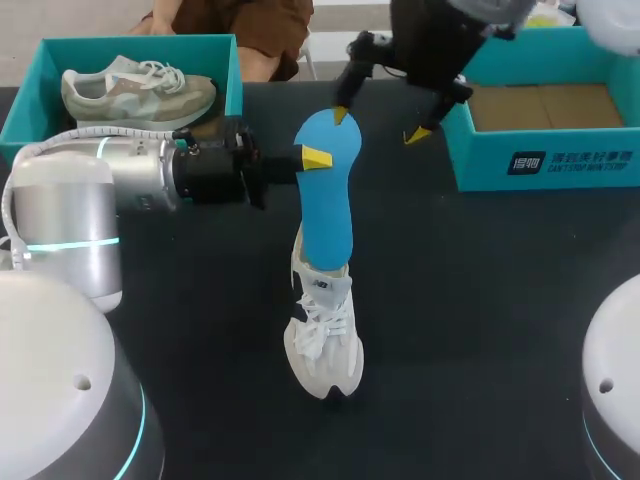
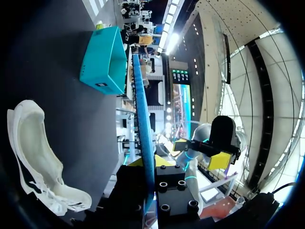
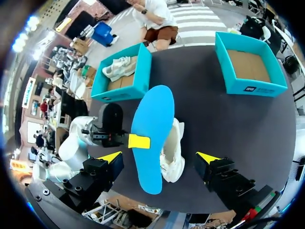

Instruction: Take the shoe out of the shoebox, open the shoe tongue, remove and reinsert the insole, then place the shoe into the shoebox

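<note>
A blue insole (image 1: pixel 326 205) is held nearly flat, high over the black table, and my left gripper (image 1: pixel 318 158) is shut on its far part from the left. Its near end is in the air well above a white shoe (image 1: pixel 322 340) that rests on the table. In the left wrist view the insole (image 2: pixel 143 129) shows edge-on between the fingers, with the shoe (image 2: pixel 38 157) beside it. My right gripper (image 1: pixel 380 125) hangs open just behind the insole's far end, holding nothing. From the right wrist the insole (image 3: pixel 152 129) lies ahead of the fingers, over the shoe (image 3: pixel 175 148).
A teal shoebox (image 1: pixel 30 100) at the back left holds a grey-beige shoe (image 1: pixel 135 92). A second teal shoebox (image 1: pixel 560 160) at the back right shows a bare cardboard floor. Both boxes, the left one (image 3: pixel 119 90) and the right one (image 3: pixel 252 86), also appear from the right wrist.
</note>
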`<state>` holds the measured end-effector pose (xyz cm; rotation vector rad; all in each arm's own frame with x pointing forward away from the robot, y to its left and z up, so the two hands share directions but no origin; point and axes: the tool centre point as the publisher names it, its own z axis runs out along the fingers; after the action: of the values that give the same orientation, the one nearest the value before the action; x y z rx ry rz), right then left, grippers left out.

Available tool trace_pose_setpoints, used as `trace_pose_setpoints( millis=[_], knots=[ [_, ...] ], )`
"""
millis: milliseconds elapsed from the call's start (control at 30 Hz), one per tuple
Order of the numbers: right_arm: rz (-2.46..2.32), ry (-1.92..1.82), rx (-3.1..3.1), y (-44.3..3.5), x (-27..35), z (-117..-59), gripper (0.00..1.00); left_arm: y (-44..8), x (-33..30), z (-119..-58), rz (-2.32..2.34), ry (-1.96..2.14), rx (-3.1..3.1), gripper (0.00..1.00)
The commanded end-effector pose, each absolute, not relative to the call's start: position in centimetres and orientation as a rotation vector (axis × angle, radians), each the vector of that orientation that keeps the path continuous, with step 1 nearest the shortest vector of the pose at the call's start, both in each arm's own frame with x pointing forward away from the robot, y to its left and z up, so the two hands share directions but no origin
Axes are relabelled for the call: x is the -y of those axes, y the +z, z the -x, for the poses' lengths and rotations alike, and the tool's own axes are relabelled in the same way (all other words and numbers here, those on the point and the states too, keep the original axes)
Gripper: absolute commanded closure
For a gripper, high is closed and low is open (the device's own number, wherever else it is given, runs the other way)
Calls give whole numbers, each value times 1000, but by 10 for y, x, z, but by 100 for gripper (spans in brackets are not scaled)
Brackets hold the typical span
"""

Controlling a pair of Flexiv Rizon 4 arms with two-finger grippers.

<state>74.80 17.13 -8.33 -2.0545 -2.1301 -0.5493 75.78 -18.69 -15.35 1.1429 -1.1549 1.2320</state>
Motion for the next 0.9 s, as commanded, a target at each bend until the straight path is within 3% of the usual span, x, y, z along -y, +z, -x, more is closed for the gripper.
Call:
trace_pose_setpoints(
  millis=[33,900],
  knots=[
    [2240,-241,2318,-79,-187,-751,0,-154,186,-756,-1145,1235,1155,100],
    [2273,-172,2392,-85,-232,-752,0,-154,186,-756,-1145,1235,1155,100]
  ],
)
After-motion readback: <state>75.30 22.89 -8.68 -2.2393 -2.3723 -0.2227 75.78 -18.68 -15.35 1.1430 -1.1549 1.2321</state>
